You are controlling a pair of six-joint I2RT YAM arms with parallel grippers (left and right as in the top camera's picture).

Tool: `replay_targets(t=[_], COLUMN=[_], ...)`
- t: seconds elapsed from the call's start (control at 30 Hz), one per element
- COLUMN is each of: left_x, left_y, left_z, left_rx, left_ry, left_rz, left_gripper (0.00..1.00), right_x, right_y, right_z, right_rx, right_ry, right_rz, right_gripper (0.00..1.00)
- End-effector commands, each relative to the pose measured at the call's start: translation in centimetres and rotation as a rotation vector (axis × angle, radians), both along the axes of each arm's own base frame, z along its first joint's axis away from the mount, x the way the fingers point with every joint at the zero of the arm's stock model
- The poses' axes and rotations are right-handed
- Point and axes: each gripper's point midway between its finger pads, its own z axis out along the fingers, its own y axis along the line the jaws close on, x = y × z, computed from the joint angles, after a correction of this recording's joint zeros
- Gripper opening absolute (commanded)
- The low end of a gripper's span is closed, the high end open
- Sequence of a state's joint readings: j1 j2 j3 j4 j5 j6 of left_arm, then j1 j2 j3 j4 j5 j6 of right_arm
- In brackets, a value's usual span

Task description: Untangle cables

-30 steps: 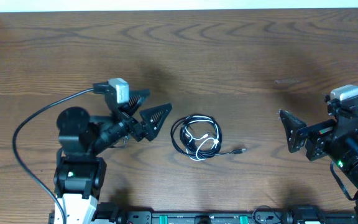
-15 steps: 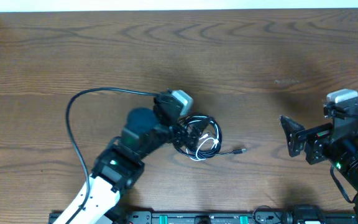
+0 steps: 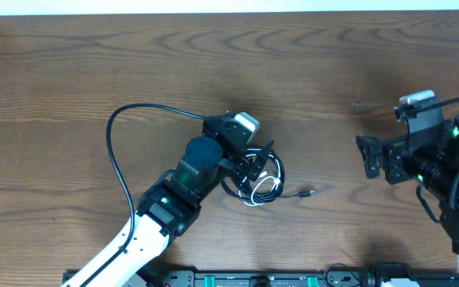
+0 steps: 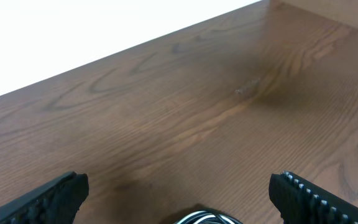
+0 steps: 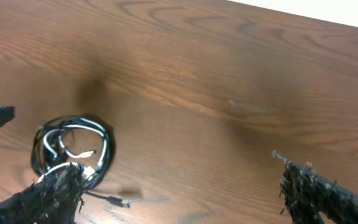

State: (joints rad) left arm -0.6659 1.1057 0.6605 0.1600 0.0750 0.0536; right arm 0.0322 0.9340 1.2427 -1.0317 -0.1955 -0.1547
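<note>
The cables (image 3: 271,183) lie in one small coil of black cords and a thin white one at the middle of the table, with one black plug end (image 3: 311,192) trailing to the right. My left gripper (image 3: 253,163) is open and hangs over the coil's left part, hiding some of it. In the left wrist view the coil's top (image 4: 204,218) peeks in at the bottom edge, between the wide-apart fingers of the left gripper (image 4: 179,199). My right gripper (image 3: 370,157) is open far to the right of the coil. In the right wrist view the cables (image 5: 73,146) lie left of the right gripper (image 5: 185,196).
The left arm's thick black wire (image 3: 118,135) arcs over the table to the left of the coil. The brown wooden table (image 3: 213,64) ends at a white strip along the far edge. A black rail with green lights (image 3: 253,279) runs along the front edge.
My left arm has swung right from the table's left side until its gripper is over the coil. My right arm has shifted slightly down and left. Both grippers stayed open.
</note>
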Motion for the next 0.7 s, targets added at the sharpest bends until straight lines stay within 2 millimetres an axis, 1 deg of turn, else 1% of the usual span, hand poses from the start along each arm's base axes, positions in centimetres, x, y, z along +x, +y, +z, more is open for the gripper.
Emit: replay_targets(t=[0.0,0.07,0.17,0.23,0.33,0.37,0.43,0.47,0.5,0.57,0.6,0.67], left_x=[0.3,0.3,0.3,0.3,0.3,0.3,0.3,0.3,0.3,0.3,0.3,0.3], left_y=[-0.1,-0.1,-0.1,-0.1,-0.1,-0.1,-0.1,-0.1,-0.1,-0.1,-0.1,-0.1], left_z=[0.7,0.7,0.7,0.7,0.7,0.7,0.7,0.7,0.7,0.7,0.7,0.6], left_rx=[0.004,0.004,0.004,0.004,0.004,0.004,0.004,0.004,0.004,0.004,0.004,0.007], left_ry=[-0.024,-0.024,-0.024,-0.024,-0.024,-0.024,-0.023,-0.024,-0.024,-0.024,-0.024,-0.021], left_rz=[0.006,0.006,0.006,0.006,0.006,0.006,0.006,0.006,0.006,0.006,0.006,0.007], left_gripper=[0.98,0.98,0.98,0.98,0.98,0.98,0.98,0.98,0.98,0.98,0.98,0.98], right_x=[0.7,1.0,1.6,2.0,2.9,3.1,3.3,3.4,3.5,3.8,4.1,4.3], right_y=[-0.2,0.8,2.1,2.5,2.5,2.5,2.4,2.4,2.3,2.0,1.4,0.4], right_z=[0.2,0.8,2.2,3.0,3.6,3.5,3.0,2.8,2.5,2.0,1.5,0.9], right_rx=[-0.015,-0.002,0.036,0.051,0.094,0.096,0.093,0.092,0.09,0.079,0.052,0.019], right_ry=[-0.013,-0.045,-0.113,-0.151,-0.167,-0.162,-0.145,-0.136,-0.126,-0.108,-0.092,-0.073], right_rz=[-0.011,0.056,0.124,0.142,0.108,0.102,0.097,0.097,0.094,0.079,0.045,-0.003], right_gripper=[0.99,0.99,0.99,0.99,0.99,0.99,0.67,0.64,0.66,0.84,0.9,0.97])
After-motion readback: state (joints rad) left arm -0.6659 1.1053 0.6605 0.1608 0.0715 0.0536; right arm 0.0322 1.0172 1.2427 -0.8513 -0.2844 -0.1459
